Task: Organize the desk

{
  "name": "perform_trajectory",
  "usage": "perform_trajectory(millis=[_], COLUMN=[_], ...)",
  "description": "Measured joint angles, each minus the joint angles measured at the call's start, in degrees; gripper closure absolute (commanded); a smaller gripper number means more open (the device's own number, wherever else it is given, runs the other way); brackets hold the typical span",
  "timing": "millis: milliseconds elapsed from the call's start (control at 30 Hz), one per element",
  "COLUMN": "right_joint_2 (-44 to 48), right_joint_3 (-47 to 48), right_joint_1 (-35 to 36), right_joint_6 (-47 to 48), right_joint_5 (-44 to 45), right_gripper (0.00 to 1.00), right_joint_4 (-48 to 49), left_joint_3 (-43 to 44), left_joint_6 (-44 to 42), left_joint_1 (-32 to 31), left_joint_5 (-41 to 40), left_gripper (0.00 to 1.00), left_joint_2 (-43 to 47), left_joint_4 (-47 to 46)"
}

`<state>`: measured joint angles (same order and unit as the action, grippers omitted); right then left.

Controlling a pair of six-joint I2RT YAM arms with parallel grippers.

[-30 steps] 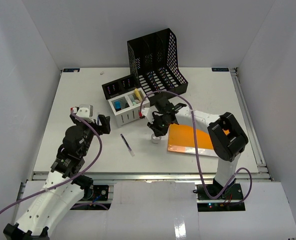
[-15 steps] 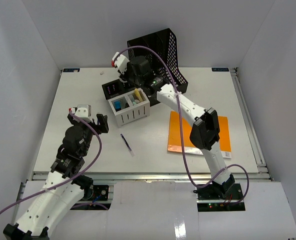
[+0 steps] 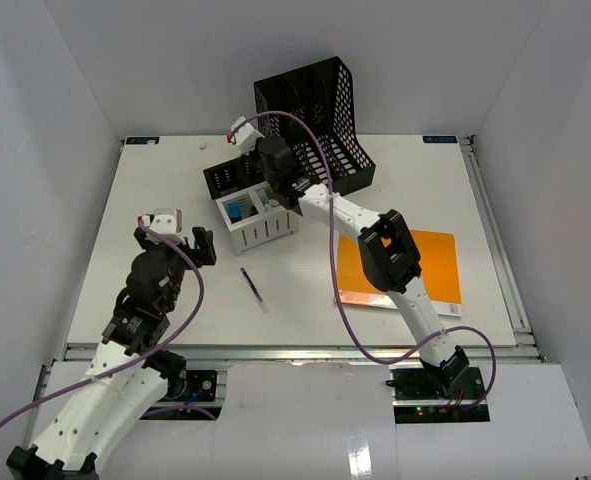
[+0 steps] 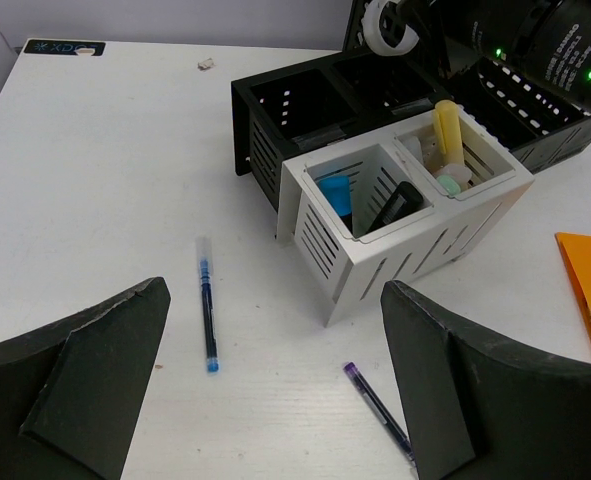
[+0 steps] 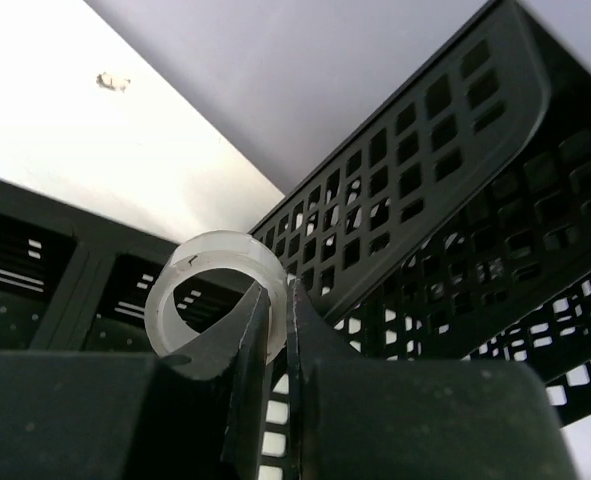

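Note:
The desk [image 3: 145,200] is a white tabletop. My right gripper [image 5: 278,300] is shut on the rim of a whitish tape roll [image 5: 220,248], one finger inside the ring and one outside. It hovers at the back, over the low black organizer [image 3: 231,177], in front of the tall black file rack [image 3: 315,115]. The left wrist view shows the tape roll [image 4: 375,38] above that black organizer [image 4: 305,110]. My left gripper [image 4: 275,385] stands open and empty above the desk [image 4: 105,150], near a blue pen [image 4: 207,318] and a purple pen [image 4: 375,405].
A white slatted organizer [image 3: 258,222] holding a yellow tube and small items stands in front of the black one. An orange notebook [image 3: 437,262] lies at the right, partly under the right arm. The purple pen [image 3: 255,288] lies mid-front. A small scrap [image 3: 205,145] lies at the back.
The right arm swung from beside the orange notebook to the back, carrying the tape roll over the black organizer, then sank a little. The left arm stayed put.

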<state>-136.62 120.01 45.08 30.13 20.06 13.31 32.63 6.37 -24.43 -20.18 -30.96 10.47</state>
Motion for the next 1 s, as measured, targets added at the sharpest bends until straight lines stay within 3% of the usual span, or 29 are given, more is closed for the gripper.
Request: perform_trajectory(millis=[267, 333, 500, 633, 700, 767, 900, 933, 1000], right_joint_2=[0.43, 1.08, 4.47, 10.61, 15.10, 20.52, 33.67, 37.34, 43.35], right_joint_3=[-7.78, -8.50, -10.08, -10.24, -10.24, -10.36, -17.96, -22.21, -31.04], right_joint_1=[-0.07, -0.07, -0.07, -0.08, -0.21, -0.90, -3.37, -4.23, -5.66], right_joint_6=[-0.27, -0.67, -2.74, -5.19, -5.01, -3.12, 3.68, 5.65, 8.93], right_joint_5=[-0.02, -0.38, -2.63, -7.85, -13.28, -24.09, -48.18, -53.83, -61.77], right_gripper=[0.33, 0.26, 0.21, 0.13, 0.07, 0.08, 0.17, 0.18, 0.19], right_joint_4=[4.88, 5.33, 2.24, -4.57, -9.36, -16.45, -25.70, -27.52, -31.81], left_joint_3=[-0.01, -0.01, -0.03, -0.03, -0.03, 0.00, 0.83, 1.34, 2.76], left_joint_6=[0.00, 0.01, 0.05, 0.19, 0.50, 1.01, 3.20, 3.99, 5.66], left_joint_1=[0.00, 0.00, 0.00, 0.08, 0.27, 0.90, 6.64, 9.81, 16.47], left_joint_5=[-0.18, -0.18, -0.18, 0.11, 0.45, 1.31, 6.09, 9.14, 14.73], left_gripper=[0.02, 0.02, 0.02, 0.05, 0.12, 0.22, 0.57, 0.58, 0.48], left_joint_2=[-0.15, -0.32, -1.01, -1.98, -3.28, -5.68, -14.47, -17.33, -24.02], left_joint_4=[0.03, 0.03, 0.03, 0.03, 0.02, -0.02, 0.38, 0.48, 0.45])
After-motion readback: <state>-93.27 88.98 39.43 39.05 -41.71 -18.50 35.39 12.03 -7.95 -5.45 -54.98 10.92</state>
